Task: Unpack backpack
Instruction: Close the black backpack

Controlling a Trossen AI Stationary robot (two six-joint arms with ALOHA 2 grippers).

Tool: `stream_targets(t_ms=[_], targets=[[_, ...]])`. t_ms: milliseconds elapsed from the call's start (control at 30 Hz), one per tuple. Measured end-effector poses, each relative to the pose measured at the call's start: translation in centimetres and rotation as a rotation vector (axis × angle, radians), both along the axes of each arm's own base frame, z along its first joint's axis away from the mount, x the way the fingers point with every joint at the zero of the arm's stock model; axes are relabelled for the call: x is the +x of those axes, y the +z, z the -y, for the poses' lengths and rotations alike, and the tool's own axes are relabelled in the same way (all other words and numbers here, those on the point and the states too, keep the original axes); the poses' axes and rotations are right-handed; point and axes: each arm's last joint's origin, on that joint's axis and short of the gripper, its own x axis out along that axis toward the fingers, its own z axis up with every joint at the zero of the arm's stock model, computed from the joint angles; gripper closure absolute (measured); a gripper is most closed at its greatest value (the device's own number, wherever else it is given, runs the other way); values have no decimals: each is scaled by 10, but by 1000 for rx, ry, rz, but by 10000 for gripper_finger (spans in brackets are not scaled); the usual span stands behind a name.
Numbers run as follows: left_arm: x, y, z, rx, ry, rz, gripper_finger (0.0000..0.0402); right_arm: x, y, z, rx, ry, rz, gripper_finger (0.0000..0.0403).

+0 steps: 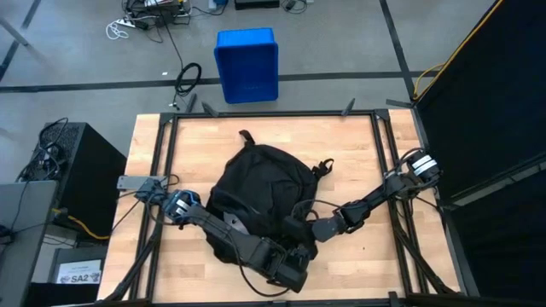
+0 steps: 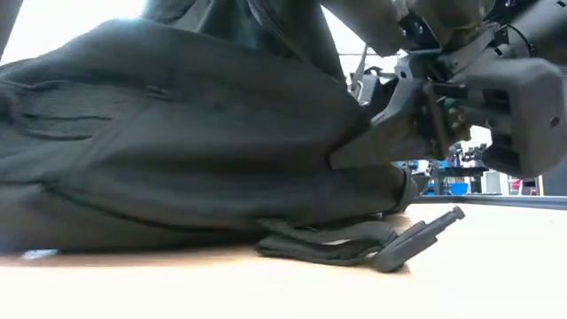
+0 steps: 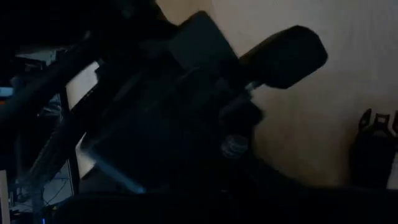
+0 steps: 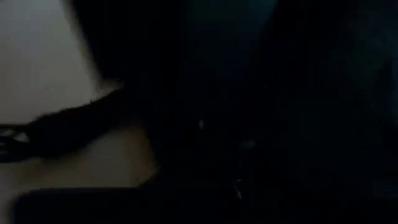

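The wooden worktop [image 1: 358,162] fills the lower middle of the high view, and the black backpack [image 1: 260,183] lies flat at its centre, its opening and contents not visible. Above it in the frame, on the floor beyond the worktop's far edge, stands a blue bin [image 1: 246,64]; nothing can be made out inside it. The left tool [image 1: 294,271] sits at the backpack's lower edge, bottom centre of the frame, fingers pressed together; what it touches cannot be told. The right tool [image 1: 314,228] presses into the backpack's lower right side; its finger spread cannot be told. In the low view a strap with a buckle [image 2: 416,239] trails on the worktop.
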Motion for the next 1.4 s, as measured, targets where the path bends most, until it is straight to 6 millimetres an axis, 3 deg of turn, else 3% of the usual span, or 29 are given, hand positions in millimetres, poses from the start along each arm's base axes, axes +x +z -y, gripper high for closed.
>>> stream_targets(t_ms=[67,467,600,800,933,1100,1267,1400], targets=[[-3,0,2,4,15,-1,401,-3,2,2,-33,-24,-20,384],[-45,19,30,-42,71,-43,401,-33,7,30,-136,-403,-221,400],[-44,20,31,-61,103,7,401,-29,11,28,-88,-388,-178,401],[-27,-2,13,-109,298,118,401,-18,23,21,52,-335,-47,402],[-42,-3,5,18,454,217,401,-15,26,22,110,-375,2,402],[-71,2,27,74,466,411,401,-14,24,26,134,-412,0,402],[-91,1,33,13,488,437,401,-13,23,26,146,-417,-1,403],[-92,-17,49,-149,449,412,401,-14,23,25,173,-407,-8,403]])
